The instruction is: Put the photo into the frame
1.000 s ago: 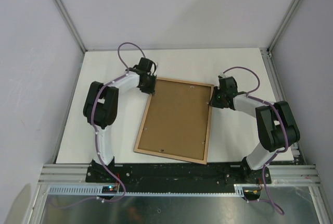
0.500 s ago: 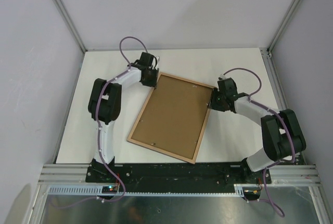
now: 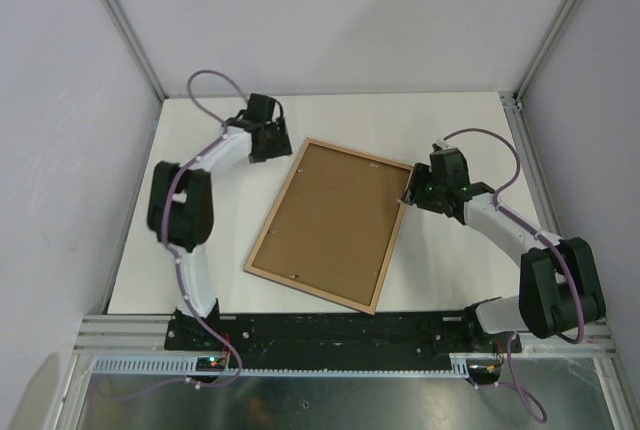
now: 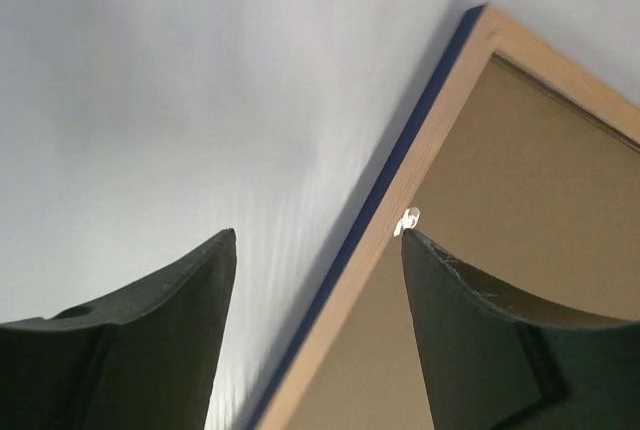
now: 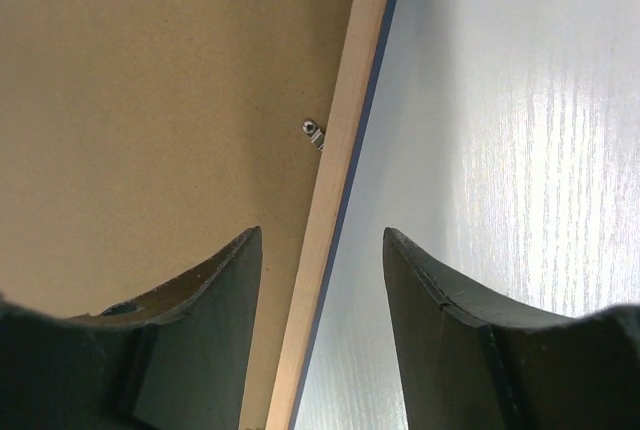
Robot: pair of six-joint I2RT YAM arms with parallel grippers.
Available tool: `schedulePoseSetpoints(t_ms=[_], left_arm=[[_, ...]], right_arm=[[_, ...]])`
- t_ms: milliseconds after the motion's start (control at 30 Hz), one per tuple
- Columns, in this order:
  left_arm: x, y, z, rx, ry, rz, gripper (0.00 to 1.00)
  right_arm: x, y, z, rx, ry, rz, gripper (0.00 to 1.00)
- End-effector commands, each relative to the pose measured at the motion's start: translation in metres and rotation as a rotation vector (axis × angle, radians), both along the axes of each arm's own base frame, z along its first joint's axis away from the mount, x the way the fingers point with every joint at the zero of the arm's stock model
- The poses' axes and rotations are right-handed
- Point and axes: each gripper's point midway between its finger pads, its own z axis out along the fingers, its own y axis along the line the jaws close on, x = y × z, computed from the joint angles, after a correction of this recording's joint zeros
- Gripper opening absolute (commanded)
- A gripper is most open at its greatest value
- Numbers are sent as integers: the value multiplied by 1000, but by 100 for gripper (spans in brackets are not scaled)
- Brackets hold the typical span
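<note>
While the frame point(image 3: 392, 240) lies back-up on the white bench point(image 3: 460, 125), skewed so that its long sides slant from far right to near left, each arm reaches toward one of its far corners. The light wood border surrounds a brown backing board point(image 3: 330, 215), and a thin line of navy shows along the outer edge in both wrist views. The left end effector point(image 3: 272, 143) sits just beside the far left corner with its jaws spread apart and nothing between them (its wrist view shows the frame's edge running diagonally past the gap, and whether either finger touches the wood cannot be told). The right end effector point(image 3: 413, 190) is at the right edge near the far right corner, jaws likewise parted and gripping nothing, straddling the border in its own view, where a small metal clip point(image 5: 314, 133) sits against the wood.
</note>
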Motion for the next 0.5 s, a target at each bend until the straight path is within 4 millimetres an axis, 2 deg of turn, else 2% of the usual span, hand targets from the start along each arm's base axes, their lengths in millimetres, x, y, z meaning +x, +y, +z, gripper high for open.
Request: schedulePoseSetpoints(t_ms=[0, 33, 67, 100, 200, 333, 467], left_arm=[[-61, 39, 51, -125, -7, 420, 72], [-80, 44, 54, -150, -2, 473, 72], [-101, 48, 45, -168, 30, 527, 73], [-119, 52, 46, -191, 39, 562, 73], [-171, 64, 31, -216, 94, 659, 73], [-225, 72, 20, -273, 140, 733, 71], [-267, 73, 3, -312, 205, 772, 68]], right_arm=[[4, -6, 20, 3, -63, -17, 56], [5, -6, 22, 5, -71, -19, 57], [6, -6, 24, 10, -79, -17, 57], [7, -5, 26, 15, -86, -15, 56], [8, -2, 28, 28, -93, -7, 57], [9, 0, 25, 36, -85, 4, 56], [11, 3, 21, 43, -79, 8, 56]])
